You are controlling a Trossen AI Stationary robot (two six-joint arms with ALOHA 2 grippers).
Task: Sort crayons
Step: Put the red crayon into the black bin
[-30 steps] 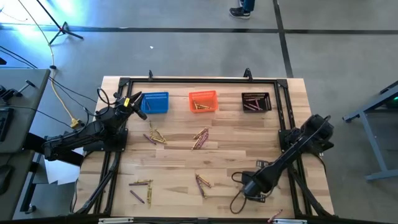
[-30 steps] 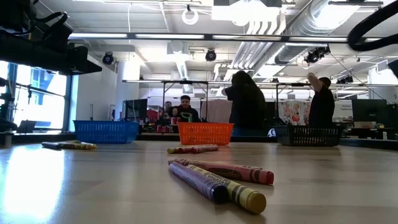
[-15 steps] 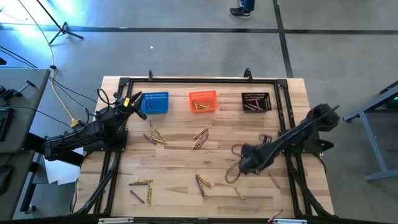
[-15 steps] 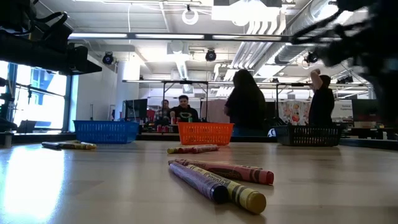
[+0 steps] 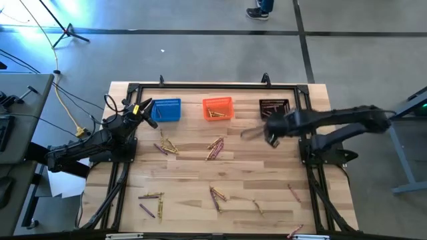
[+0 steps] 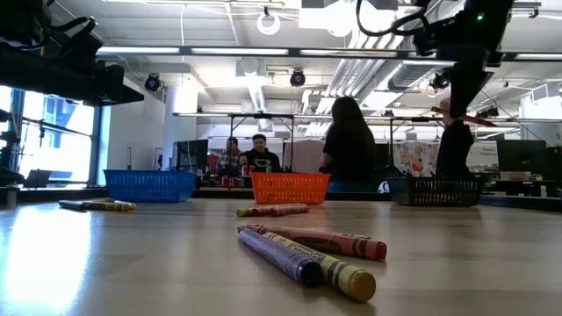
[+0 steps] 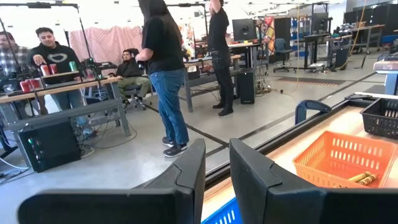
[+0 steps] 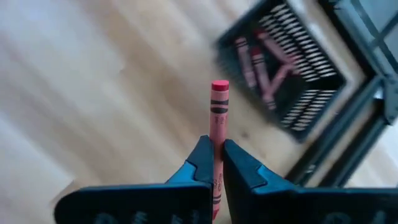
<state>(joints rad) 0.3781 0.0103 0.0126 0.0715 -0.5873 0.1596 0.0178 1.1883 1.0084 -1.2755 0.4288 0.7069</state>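
My right gripper (image 8: 214, 163) has swung from the table's 5 o'clock corner up toward 1 o'clock in the last sec, now hanging just beside the black basket (image 5: 275, 109). Fingers pinched tight on a red crayon (image 8: 217, 118), tip poking out fwd. Black basket already has reddish ones inside, so I judge drop-off is next: ease over the rim, let go. Left gripper (image 5: 148, 111) hasn't moved, parked at 10 o'clock by the blue basket (image 5: 167, 109), fingers a narrow gap apart, empty. Orange basket (image 5: 217, 108) at 12 holds yellow ones. Loose crayons (image 5: 215, 148) remain mid-table and toward 6–7 o'clock, so plenty left. Wood table (image 5: 187, 180), flat, bare btwn clusters. Room behind: people at desks, open ceiling ducts.
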